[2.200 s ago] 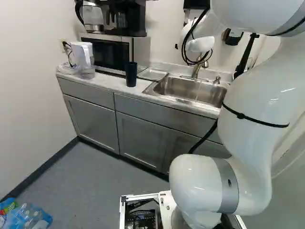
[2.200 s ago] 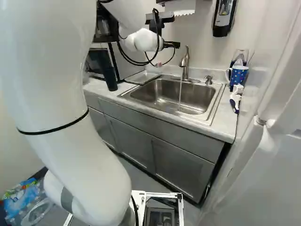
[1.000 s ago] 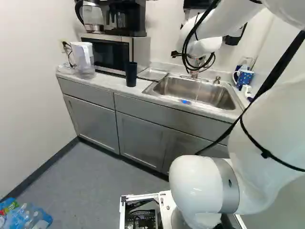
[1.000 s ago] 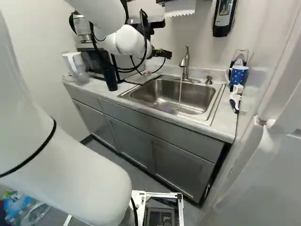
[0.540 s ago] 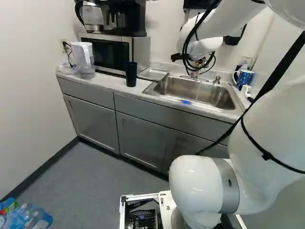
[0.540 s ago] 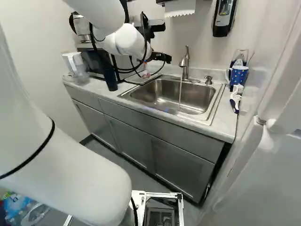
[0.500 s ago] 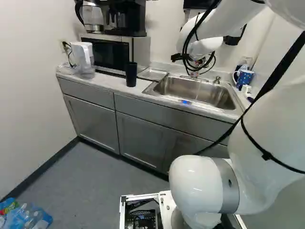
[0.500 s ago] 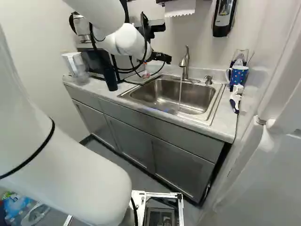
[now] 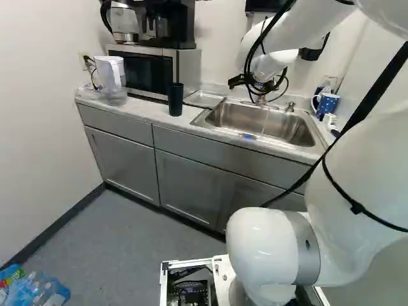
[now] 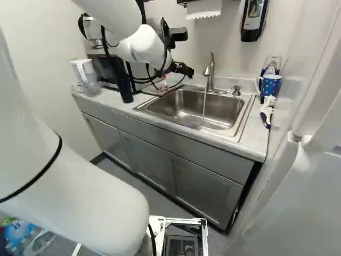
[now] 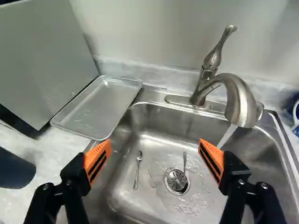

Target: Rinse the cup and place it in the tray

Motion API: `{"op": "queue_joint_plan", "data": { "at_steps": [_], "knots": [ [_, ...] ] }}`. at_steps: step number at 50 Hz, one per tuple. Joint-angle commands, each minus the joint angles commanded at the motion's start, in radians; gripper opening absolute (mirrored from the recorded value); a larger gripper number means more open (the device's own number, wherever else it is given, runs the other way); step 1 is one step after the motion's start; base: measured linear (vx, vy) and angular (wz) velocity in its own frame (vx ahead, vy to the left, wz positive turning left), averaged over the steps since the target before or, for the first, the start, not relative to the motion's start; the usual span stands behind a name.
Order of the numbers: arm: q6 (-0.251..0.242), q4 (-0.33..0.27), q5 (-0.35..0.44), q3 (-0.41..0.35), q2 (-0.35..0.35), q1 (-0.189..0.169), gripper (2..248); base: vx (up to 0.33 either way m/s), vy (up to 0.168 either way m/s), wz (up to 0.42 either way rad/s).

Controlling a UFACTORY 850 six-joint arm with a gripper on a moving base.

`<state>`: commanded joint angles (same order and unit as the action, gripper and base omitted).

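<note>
Base has not moved; the arm (image 10: 80,197) has. Over the last 2.2 s its upper links swung across and the wrist dropped from higher by the tap; the last half second shows only a slight further lowering. Gripper (image 11: 154,148): fingers spread wide, nothing held, above the sink (image 11: 161,121). Dark cup (image 9: 175,99), probably the target: upright on the desk (image 9: 143,109), unshifted, out beyond the tray-side finger. In the sink, one spoon (image 11: 137,170) lies loose, another by the drain (image 11: 176,180). Tray (image 11: 100,107) lies flat between microwave (image 9: 148,71) and sink. Tap (image 11: 240,105) at the back: water runs, as it did 2.2 s ago. Interpretation: water is ready, cup unrinsed by this run; next a descent into the sink, toward the spoons.
</note>
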<state>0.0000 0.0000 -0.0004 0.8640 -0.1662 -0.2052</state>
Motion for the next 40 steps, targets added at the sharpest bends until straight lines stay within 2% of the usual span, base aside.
{"op": "queue_joint_plan", "data": {
  "at_steps": [25,40],
  "knots": [
    [0.0,0.015,-0.119,0.001,0.001,-0.002,247,0.0,0.0,0.0],
    [0.0,0.03,-0.198,0.006,0.007,-0.019,247,0.0,0.0,0.0]
  ]
}}
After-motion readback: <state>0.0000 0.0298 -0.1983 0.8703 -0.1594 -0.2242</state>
